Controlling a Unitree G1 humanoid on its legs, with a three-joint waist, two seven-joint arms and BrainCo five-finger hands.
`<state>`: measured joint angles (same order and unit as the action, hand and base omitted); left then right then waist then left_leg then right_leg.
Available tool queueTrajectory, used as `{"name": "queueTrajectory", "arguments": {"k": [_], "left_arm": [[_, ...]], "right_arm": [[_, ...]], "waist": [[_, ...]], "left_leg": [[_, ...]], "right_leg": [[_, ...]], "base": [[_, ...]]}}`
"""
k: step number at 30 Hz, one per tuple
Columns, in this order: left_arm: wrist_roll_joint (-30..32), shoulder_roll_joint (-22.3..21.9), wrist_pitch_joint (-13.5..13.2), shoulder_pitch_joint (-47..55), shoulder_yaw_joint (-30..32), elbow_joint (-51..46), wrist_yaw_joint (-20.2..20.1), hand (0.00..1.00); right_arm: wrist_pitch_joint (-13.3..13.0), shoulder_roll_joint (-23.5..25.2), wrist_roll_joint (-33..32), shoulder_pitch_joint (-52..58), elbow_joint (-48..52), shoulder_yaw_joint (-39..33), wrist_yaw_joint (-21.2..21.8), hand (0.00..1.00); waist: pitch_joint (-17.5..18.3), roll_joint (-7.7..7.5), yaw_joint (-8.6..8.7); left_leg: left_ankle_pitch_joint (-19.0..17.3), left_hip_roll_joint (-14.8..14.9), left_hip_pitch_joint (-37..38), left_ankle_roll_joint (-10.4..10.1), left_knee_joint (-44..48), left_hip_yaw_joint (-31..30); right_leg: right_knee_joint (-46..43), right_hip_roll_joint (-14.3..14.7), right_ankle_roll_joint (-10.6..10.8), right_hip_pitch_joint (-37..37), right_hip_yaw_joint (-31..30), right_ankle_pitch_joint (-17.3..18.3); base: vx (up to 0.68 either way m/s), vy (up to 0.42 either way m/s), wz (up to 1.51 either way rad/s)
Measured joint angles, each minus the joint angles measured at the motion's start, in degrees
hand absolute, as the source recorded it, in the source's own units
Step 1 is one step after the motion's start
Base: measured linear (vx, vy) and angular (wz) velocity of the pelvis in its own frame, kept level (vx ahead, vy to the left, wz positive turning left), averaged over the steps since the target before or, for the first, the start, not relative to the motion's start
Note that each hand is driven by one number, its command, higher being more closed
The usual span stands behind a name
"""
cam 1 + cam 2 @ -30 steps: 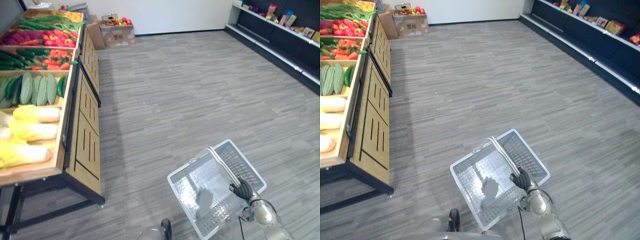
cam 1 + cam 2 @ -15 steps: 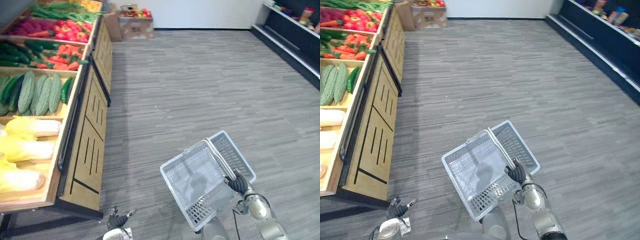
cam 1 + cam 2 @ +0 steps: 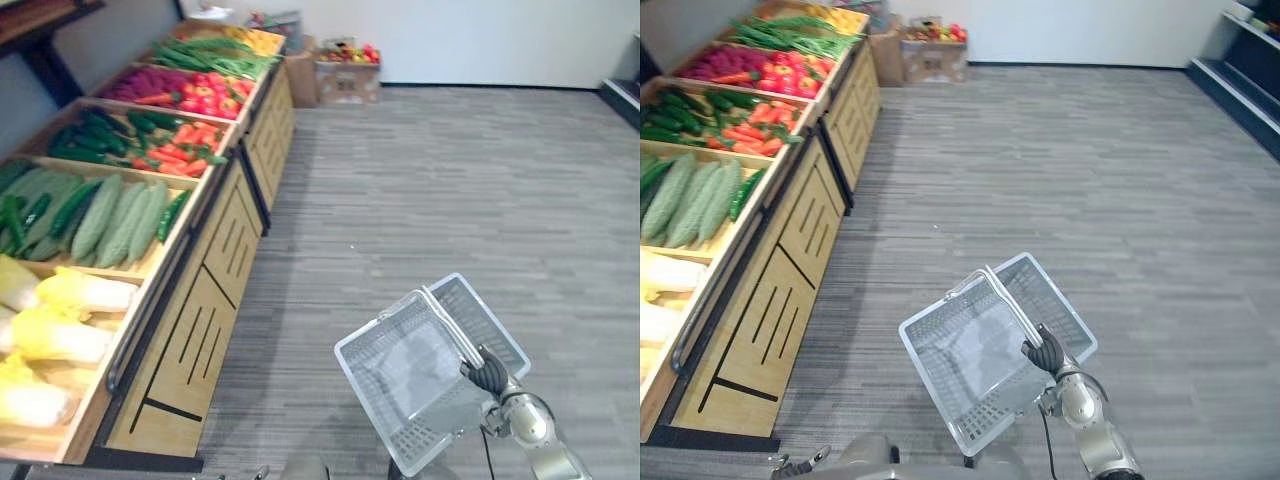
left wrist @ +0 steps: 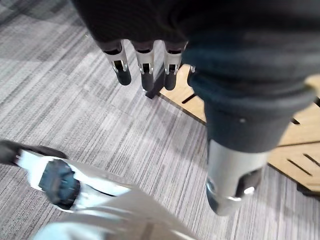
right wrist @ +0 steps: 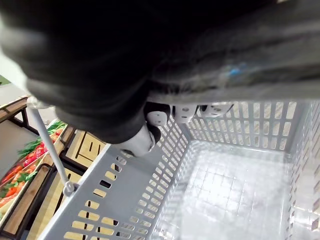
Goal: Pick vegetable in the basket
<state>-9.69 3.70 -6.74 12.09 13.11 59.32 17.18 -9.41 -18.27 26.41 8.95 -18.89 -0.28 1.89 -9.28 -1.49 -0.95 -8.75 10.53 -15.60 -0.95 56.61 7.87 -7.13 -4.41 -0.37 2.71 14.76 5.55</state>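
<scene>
An empty grey plastic basket (image 3: 385, 340) hangs over the floor at the lower right, and my right hand (image 3: 488, 376) is shut on its handle (image 3: 448, 325). The right wrist view looks down into its slotted walls and bare bottom (image 5: 235, 175). To the left stands a wooden produce stand (image 3: 200, 320) with pale yellow cabbages (image 3: 65, 332), pale green gourds (image 3: 120, 215), dark cucumbers (image 3: 90, 135), carrots and red peppers (image 3: 185, 150), and green beans (image 3: 215, 50). My left hand (image 4: 150, 20) hangs open over the floor by the stand's base, holding nothing.
A cardboard box of fruit (image 3: 345, 72) sits against the far wall behind the stand. A dark low shelf (image 3: 1250, 40) runs along the right side. Grey plank floor (image 3: 440, 190) stretches wide between the stand and the shelf.
The camera has swung left, so more of the produce stand shows and the right shelf has slid out. The basket stays held in my right hand.
</scene>
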Motion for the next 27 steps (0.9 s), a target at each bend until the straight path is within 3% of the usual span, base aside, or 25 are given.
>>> {"name": "queueTrajectory", "arguments": {"k": [2, 4, 6, 7, 9, 11, 14, 16, 17, 18, 19, 21, 22, 25, 27], "left_arm": [[1.7, 0.0, 0.9, 1.0, -0.3, -0.2, 0.0, 0.00], [2.1, 0.1, 1.5, 1.4, -1.7, -0.2, 0.0, 0.00], [2.2, -0.3, 2.0, 2.1, -2.6, 0.1, 0.0, 0.00], [2.4, -0.8, 2.0, 3.3, -2.6, 0.3, 0.0, 0.00], [3.3, -1.1, 1.8, 4.1, -2.6, 0.7, 0.2, 0.00], [3.3, -1.1, 1.8, 3.9, -1.8, 1.1, 0.5, 0.00], [3.1, -1.1, 1.8, 3.8, -2.0, 1.1, 0.9, 0.00], [3.1, -0.7, 2.0, 3.4, -2.5, 1.0, 1.5, 0.00], [3.1, 0.3, 2.2, 3.4, -3.7, 0.7, 2.1, 0.00], [3.0, 1.1, 2.4, 3.4, -4.4, -0.2, 2.4, 0.00], [3.0, 1.3, 2.4, 3.3, -4.7, -1.0, 2.5, 0.00], [1.3, 2.5, 2.3, 3.0, -6.1, -3.5, 2.7, 0.00], [0.7, 2.7, 2.3, 2.8, -6.3, -3.5, 2.8, 0.00], [0.8, 2.9, 2.3, 1.6, -6.5, -3.6, 2.9, 0.00], [0.4, 2.8, 2.3, 1.0, -6.6, -3.6, 2.8, 0.00]], "right_arm": [[0.1, -0.1, 0.0, 0.9, -0.2, -2.7, -0.2, 1.00], [0.0, -0.3, 0.0, 1.2, -0.8, -4.0, -0.6, 1.00], [-0.1, -1.4, 0.0, 0.9, -1.9, -3.9, -1.5, 1.00], [-0.4, -1.6, 0.1, 0.8, -2.7, -3.6, -1.5, 1.00], [-0.8, -1.1, 0.4, 0.7, -4.0, -1.8, -1.5, 1.00], [-1.6, -1.2, 1.0, -0.4, -5.0, -1.3, -1.7, 1.00], [-3.4, -1.1, 2.5, -1.2, -6.5, -0.9, -1.8, 1.00], [-3.5, -0.5, 3.0, -0.1, -6.7, -0.8, -2.0, 1.00], [-3.5, 0.9, 3.0, 0.2, -6.8, -0.9, -2.4, 1.00], [-3.5, 1.9, 3.0, 0.2, -6.8, -0.9, -2.6, 1.00], [-3.5, 2.4, 3.0, 0.3, -6.8, -0.9, -2.7, 1.00], [-3.7, 3.2, 2.8, 0.3, -6.8, -0.9, -4.0, 1.00], [-3.7, 3.2, 2.6, 0.2, -6.8, -0.9, -4.5, 1.00], [-3.6, 3.1, 1.7, -0.3, -7.2, -1.6, -6.8, 1.00], [-3.6, 3.0, 1.7, -1.6, -9.0, -2.2, -7.7, 1.00]], "waist": [[-0.2, -0.05, -0.54], [-0.1, 0.67, -0.52], [-0.2, 2.36, -0.94], [-0.2, 3.92, -1.22], [-0.3, 2.56, -2.00], [-0.7, 1.89, -2.68], [-0.5, 1.51, -2.52], [-0.4, 1.17, -1.67], [0.3, 0.03, -0.98], [0.8, -0.30, -0.64], [1.0, -0.58, -0.43], [1.3, -1.22, -0.03], [1.3, -1.18, 0.26], [1.4, -0.82, 1.19], [1.3, -0.43, 1.29]], "left_leg": [[-0.5, 1.0, -0.2, -0.3, -14.8, 9.3], [0.9, -1.2, 0.2, -1.2, -29.4, 12.4], [5.2, -2.8, 1.9, -1.9, -44.4, 12.7], [9.6, -2.5, 3.4, -1.0, -49.0, 12.6], [9.9, -3.7, 3.8, 0.6, -46.9, 15.3], [5.7, -4.9, 2.5, 4.3, -41.8, 19.1], [1.6, -7.5, 3.0, 6.4, -39.8, 21.2], [0.0, -10.9, 5.8, 7.6, -41.2, 19.8], [-0.5, -13.4, 8.3, 8.1, -43.6, 18.4], [-0.4, -14.7, 9.9, 8.1, -45.2, 16.9], [-0.4, -15.3, 11.2, 8.0, -46.1, 15.6], [0.5, -16.2, 15.4, 9.4, -49.0, 10.0], [0.6, -16.3, 16.4, 9.4, -49.6, 8.4], [0.8, -16.5, 19.6, 9.3, -50.5, 0.9], [0.5, -16.3, 20.8, 8.8, -50.5, -3.7]], "right_leg": [[0.8, -2.4, 2.0, 3.8, 3.1, 1.6], [0.8, -3.5, 3.5, 5.7, 5.7, 3.0], [0.8, -3.1, 4.9, 6.9, 7.2, 4.7], [0.6, -2.1, 6.1, 8.3, 7.1, 6.3], [0.9, -3.8, 6.1, 9.7, 6.9, 7.6], [1.0, -6.5, 6.9, 10.4, 6.7, 8.6], [-2.4, -10.3, 7.0, 10.1, 4.7, 8.4], [-18.4, -14.9, 9.8, 5.3, 2.8, 6.9], [-34.1, -18.7, 10.7, -1.5, -0.1, 0.9], [-42.8, -20.0, 8.9, -5.4, -1.5, -3.8], [-47.7, -20.0, 8.4, -7.4, -1.9, -5.1], [-57.3, -16.1, 3.0, -12.9, -0.6, -0.2], [-56.9, -14.7, 2.8, -13.7, 0.1, 1.0], [-45.5, -10.3, 3.3, -17.6, 1.1, 5.4], [-33.4, -7.3, 3.6, -19.1, -2.0, 5.2]], "base": [[0.24, 0.053, 0.78], [0.34, 0.196, 0.80], [0.26, 0.210, 0.48], [0.28, 0.221, 0.27], [0.28, 0.197, 0.23], [0.29, 0.203, 0.12], [0.31, 0.228, 0.10], [0.34, 0.273, 0.50], [0.32, 0.250, 0.61], [0.40, 0.257, 0.67], [0.37, 0.160, 0.74], [0.42, 0.120, 0.92], [0.38, 0.048, 1.15], [0.35, -0.001, 1.26], [0.39, -0.062, 1.39]]}}
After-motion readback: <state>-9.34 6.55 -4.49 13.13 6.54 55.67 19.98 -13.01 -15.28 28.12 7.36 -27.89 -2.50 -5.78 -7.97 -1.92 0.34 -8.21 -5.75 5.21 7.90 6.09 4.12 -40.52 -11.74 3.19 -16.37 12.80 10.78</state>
